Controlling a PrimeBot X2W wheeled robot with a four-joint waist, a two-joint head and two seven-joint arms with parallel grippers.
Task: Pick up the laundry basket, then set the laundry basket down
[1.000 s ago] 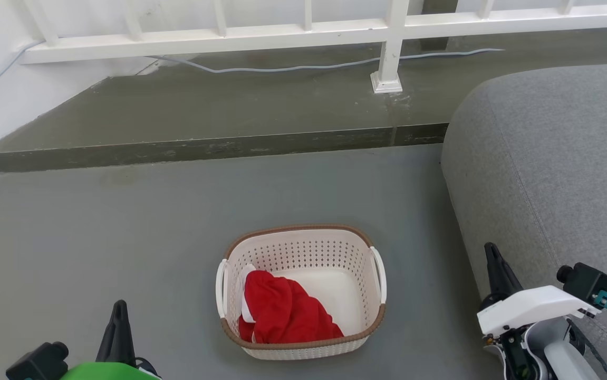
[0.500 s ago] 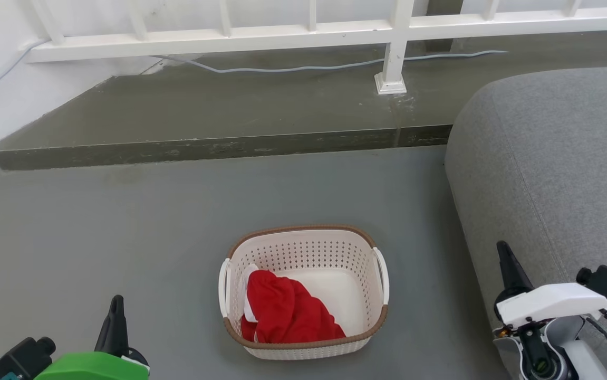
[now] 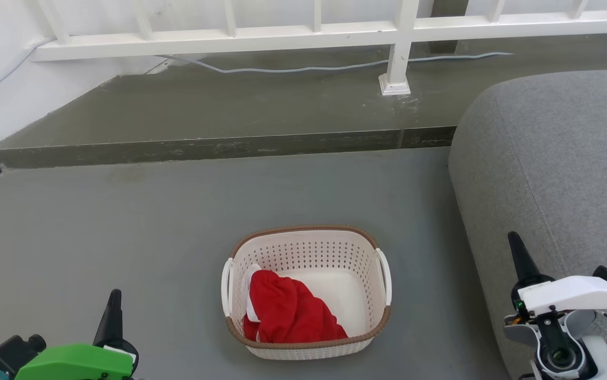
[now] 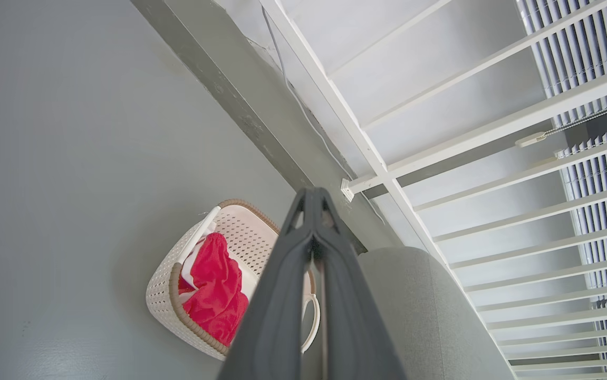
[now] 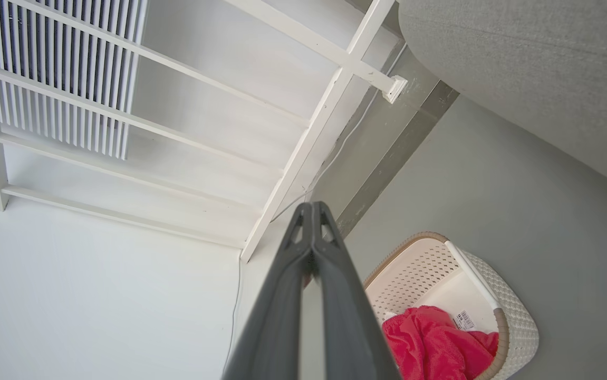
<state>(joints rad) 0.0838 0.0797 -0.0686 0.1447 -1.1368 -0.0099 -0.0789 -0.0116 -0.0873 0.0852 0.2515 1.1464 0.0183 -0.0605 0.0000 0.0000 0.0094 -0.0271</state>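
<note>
Head view: the laundry basket [image 3: 308, 252] stands upright on the grey floor [image 3: 124, 227], just beside the grey sofa [image 3: 546, 158], with a red garment [image 3: 287, 311] heaped in its near left corner. The left gripper [image 3: 112, 311] and the right gripper [image 3: 518, 253] hang low on either side, each well apart from the basket and clear of its two white handles [image 3: 386, 277]. Neither holds anything. With the basket on the floor and both arms free, the scene fits either the approach before a lift or the moment after the basket is put back down; the pictures do not settle which. Any grasp would, in my judgement, call for one gripper at each handle so the load stays level.

Left wrist view: the fingers [image 4: 282, 295] are pressed together to a single point, empty, aimed past the basket toward the ledge and the foot of the white railing.

Right wrist view: the fingers [image 5: 335, 295] are likewise pressed together and empty. The basket sits at the lower right. A small white tag [image 5: 464, 319] with dark print lies on its solid bottom beside the garment; the print is too small to read. No other writing or brand mark shows.
</note>
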